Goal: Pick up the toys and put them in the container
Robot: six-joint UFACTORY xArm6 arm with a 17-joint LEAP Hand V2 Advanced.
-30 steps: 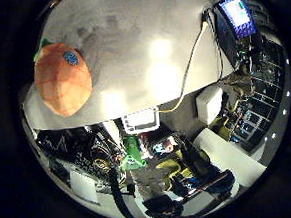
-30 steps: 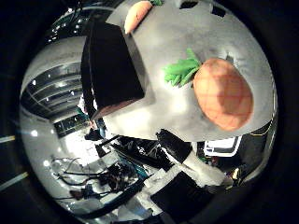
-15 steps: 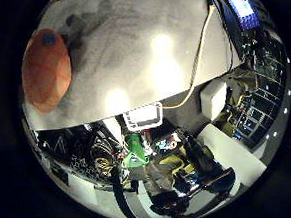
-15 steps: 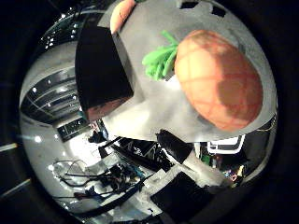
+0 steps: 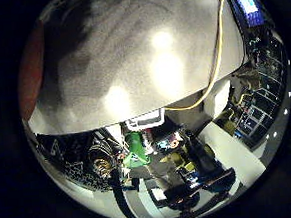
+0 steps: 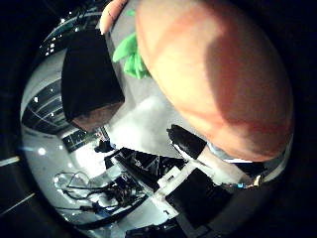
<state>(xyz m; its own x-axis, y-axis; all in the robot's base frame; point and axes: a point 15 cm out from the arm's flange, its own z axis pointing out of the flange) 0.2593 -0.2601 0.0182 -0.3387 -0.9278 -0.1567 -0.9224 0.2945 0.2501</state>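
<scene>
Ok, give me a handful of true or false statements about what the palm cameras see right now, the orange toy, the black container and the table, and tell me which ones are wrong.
1. The orange toy fills much of the thumb side palm view, so it is close to the palm. True.
2. The orange toy has blue leaves. False: its leaves are green.
3. The black container stands on the grey table. True.
4. The orange toy already lies inside the black container. False: it lies on the table beside the container.
5. A second orange toy shows beyond the leaves. True.
</scene>
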